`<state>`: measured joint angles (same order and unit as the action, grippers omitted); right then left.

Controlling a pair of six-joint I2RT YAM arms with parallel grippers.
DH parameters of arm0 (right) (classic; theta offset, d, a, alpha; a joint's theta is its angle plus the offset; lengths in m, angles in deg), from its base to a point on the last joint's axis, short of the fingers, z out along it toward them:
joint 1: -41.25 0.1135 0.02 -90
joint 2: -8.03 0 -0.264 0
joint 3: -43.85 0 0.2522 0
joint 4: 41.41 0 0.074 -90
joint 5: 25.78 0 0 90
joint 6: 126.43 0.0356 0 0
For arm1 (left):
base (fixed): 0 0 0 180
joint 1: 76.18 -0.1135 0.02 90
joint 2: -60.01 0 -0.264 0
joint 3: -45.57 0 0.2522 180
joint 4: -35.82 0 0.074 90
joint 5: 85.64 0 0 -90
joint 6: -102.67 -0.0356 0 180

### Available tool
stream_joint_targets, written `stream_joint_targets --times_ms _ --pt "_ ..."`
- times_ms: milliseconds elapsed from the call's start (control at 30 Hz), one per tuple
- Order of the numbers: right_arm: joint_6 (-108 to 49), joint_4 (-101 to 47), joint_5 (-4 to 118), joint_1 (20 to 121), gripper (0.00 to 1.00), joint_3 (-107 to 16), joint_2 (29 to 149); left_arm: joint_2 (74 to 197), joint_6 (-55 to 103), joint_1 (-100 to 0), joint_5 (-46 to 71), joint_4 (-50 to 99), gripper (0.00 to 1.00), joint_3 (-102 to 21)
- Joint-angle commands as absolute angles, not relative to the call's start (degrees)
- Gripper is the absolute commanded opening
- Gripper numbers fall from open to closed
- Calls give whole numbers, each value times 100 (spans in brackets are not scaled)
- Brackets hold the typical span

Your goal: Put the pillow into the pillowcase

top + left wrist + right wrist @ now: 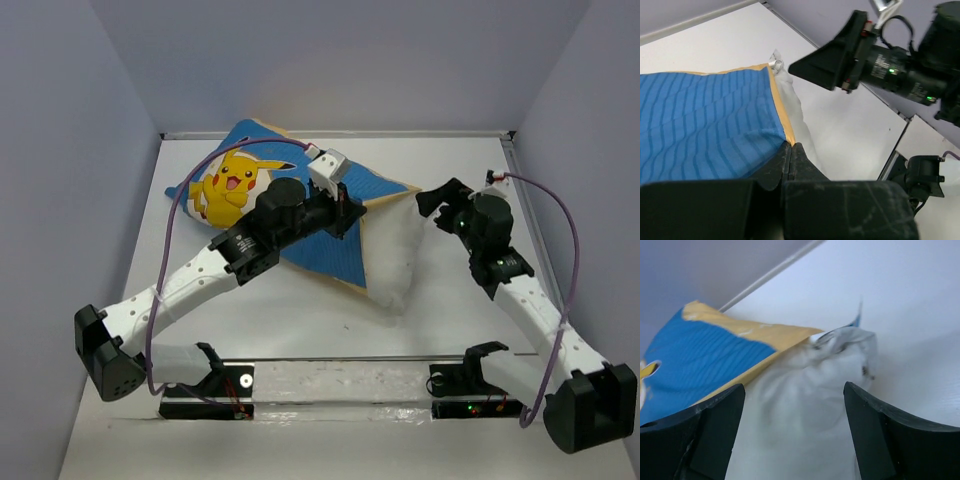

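The pillowcase (290,200) lies at the back middle of the table, blue side up, with the Pikachu picture at its left end. The white pillow (395,250) sticks out of its right side. My left gripper (350,215) is shut on the pillowcase's yellow-edged opening (782,117), and a strip of pillow (792,107) shows beside the hem. My right gripper (435,203) is open just right of the pillow. In the right wrist view its fingers (715,420) straddle the pillow (805,405) without closing on it, with the pillowcase (705,350) at the left.
Grey walls enclose the white table (300,320) on the left, back and right. A clear strip (340,378) runs along the near edge between the arm bases. Purple cables (570,250) loop off both arms. The right arm (880,65) shows in the left wrist view.
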<state>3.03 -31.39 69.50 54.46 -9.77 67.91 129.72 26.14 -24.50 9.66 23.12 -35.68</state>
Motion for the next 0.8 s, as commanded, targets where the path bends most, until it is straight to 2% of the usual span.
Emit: stream_joint_targets --times_ms 0,133,267,367,467,500,533,567,600,633,667,767 --pt "-452 -1975 5870 5461 86 -1088 5797 12996 2656 -2433 1315 2997 0 -4254" --pt "-496 -1456 4809 5610 87 -369 5270 13268 2577 -2433 1218 2962 0 -4492" --pt "-365 -1270 4525 5847 88 141 5163 13453 2568 -2433 1297 2909 0 -4834" --pt "-40 -1927 3822 6058 90 389 5591 13612 2620 -2424 1516 2909 0 -5010" --pt "136 -2691 3680 6566 87 232 6242 13866 2551 -2232 1596 2682 0 -5519" --pt "232 -3016 3671 6856 70 -47 6627 13954 2394 -2126 1553 2402 0 -5929" --pt "355 -3350 3602 6928 57 -172 6761 14120 2305 -1856 1457 2252 0 -6160" --pt "626 -3988 3592 6929 27 -469 6980 14200 2235 -1722 1386 2120 0 -6632" --pt "707 -4230 3592 6929 14 -472 6982 14297 2156 -1582 1324 1892 0 -6637" --pt "742 -4311 3827 6929 4 -890 7139 14454 1989 -1319 1089 1463 0 -7211" --pt "682 -4294 3977 6929 0 -1103 7158 14508 1918 -1221 939 1242 0 -7756" --pt "672 -4328 4774 6929 0 -1386 6853 14483 1821 -1097 726 652 0 -8244"
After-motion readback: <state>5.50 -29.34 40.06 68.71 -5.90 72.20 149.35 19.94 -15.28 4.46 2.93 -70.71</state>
